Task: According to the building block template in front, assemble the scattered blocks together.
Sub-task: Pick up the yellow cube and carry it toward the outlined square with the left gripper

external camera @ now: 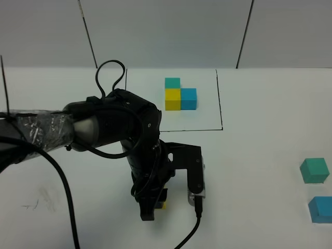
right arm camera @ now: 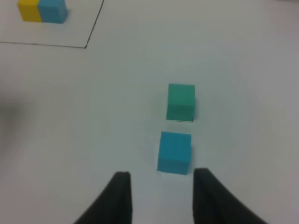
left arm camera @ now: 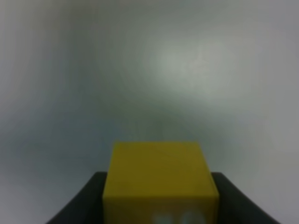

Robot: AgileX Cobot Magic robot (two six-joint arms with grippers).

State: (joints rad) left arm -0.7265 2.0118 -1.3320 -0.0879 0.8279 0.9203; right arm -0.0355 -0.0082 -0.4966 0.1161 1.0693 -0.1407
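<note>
Gripping the yellow block (left arm camera: 159,172) in the left gripper (external camera: 155,206), lower centre of the high view.
Holding the right gripper (right arm camera: 162,183) open just short of the blue block (right arm camera: 174,152), teal block (right arm camera: 181,101) just beyond; framed template (external camera: 179,94) at upper centre.

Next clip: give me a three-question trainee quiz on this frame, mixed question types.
1. True or false: the right gripper is clamped on the matte blue cube.
2. What sits between the fingers of the left gripper? A. matte yellow cube B. red ball C. nothing
3. Fill in: in the black-framed three-cube template, its yellow cube touches its teal-green one and its ____ one.
Key: 1 false, its jaws are open and the cube lies ahead of them; 2 A; 3 blue.
</note>
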